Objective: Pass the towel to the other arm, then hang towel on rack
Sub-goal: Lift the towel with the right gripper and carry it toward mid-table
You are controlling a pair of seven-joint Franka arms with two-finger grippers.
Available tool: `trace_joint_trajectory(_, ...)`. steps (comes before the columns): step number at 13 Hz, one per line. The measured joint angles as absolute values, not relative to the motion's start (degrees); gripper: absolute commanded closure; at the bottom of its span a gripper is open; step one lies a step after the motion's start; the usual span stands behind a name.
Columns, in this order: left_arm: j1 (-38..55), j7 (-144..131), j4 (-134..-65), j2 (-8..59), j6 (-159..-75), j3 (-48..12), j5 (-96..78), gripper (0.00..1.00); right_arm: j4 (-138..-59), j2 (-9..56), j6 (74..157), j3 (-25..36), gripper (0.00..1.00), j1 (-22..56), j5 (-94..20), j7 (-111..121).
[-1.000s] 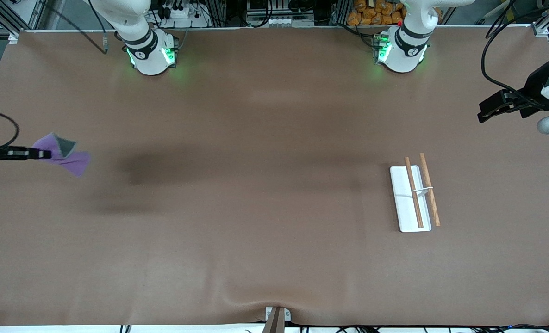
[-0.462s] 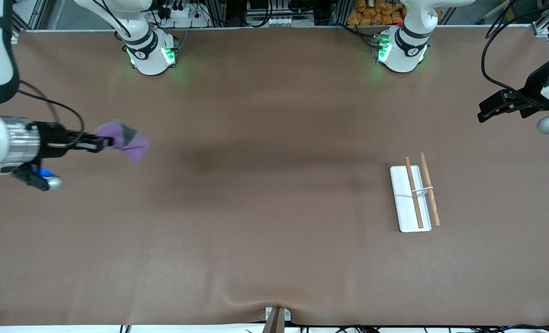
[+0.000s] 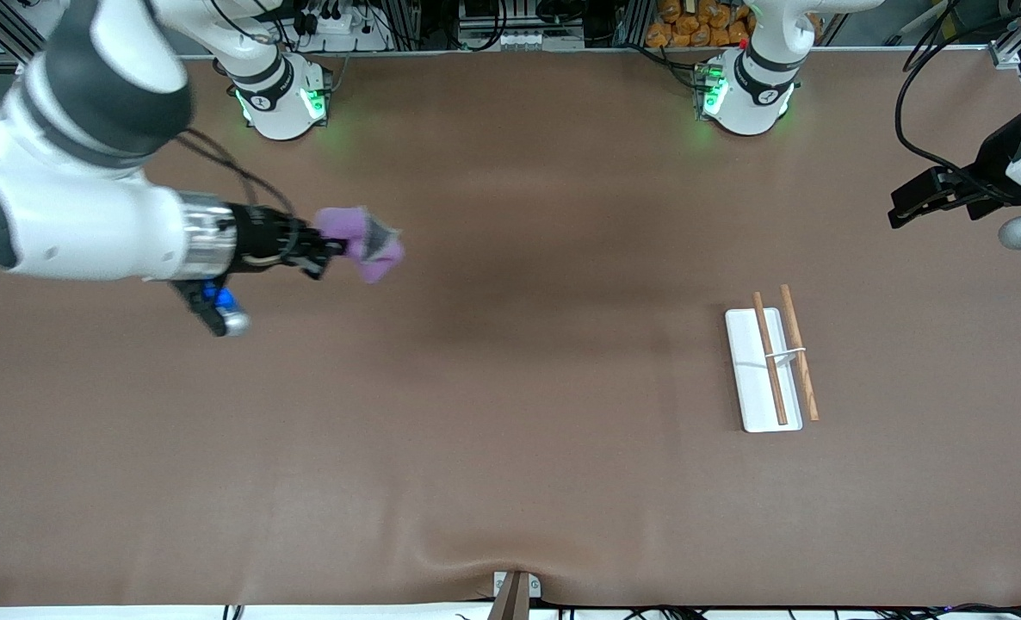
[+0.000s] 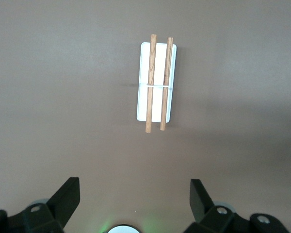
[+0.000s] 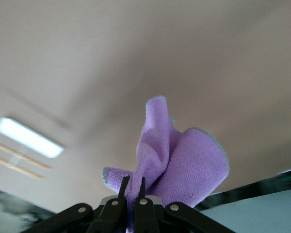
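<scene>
The purple towel (image 3: 362,243) with its grey reverse hangs bunched from my right gripper (image 3: 331,248), which is shut on it in the air over the table toward the right arm's end. The right wrist view shows the towel (image 5: 179,155) pinched between the closed fingers (image 5: 122,188). The rack (image 3: 773,357), a white base plate with two wooden rods, sits toward the left arm's end. It also shows in the left wrist view (image 4: 156,82) and, blurred, in the right wrist view (image 5: 24,145). My left gripper (image 3: 906,207) is open and empty, held high at the left arm's edge of the table; it waits.
The brown table cover (image 3: 510,413) has a raised wrinkle near the front edge at the middle. A small metal clamp (image 3: 515,590) sits at that edge. Cables and boxes lie past the table's edge by the arm bases.
My right arm has carried the towel from the table's right-arm edge toward the middle. The left arm and the rack have not moved.
</scene>
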State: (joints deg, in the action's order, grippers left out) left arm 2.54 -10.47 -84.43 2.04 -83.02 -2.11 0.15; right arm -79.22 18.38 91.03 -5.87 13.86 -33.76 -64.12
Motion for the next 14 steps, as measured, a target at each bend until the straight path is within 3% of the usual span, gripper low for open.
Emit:
trace_joint_trajectory(9, 2.41, -8.93, -84.53, 2.36, -82.86, -2.41, -0.66, 0.00, -79.26, 25.76, 132.20, -5.80, 1.00, 29.84, -41.40, -92.74)
trace_joint_trajectory(14, 3.00, -20.83, -84.49, 5.65, -84.10, -2.60, -7.82, 0.00, -78.66, 27.55, 136.75, -5.06, 1.00, 32.19, -41.55, -97.67)
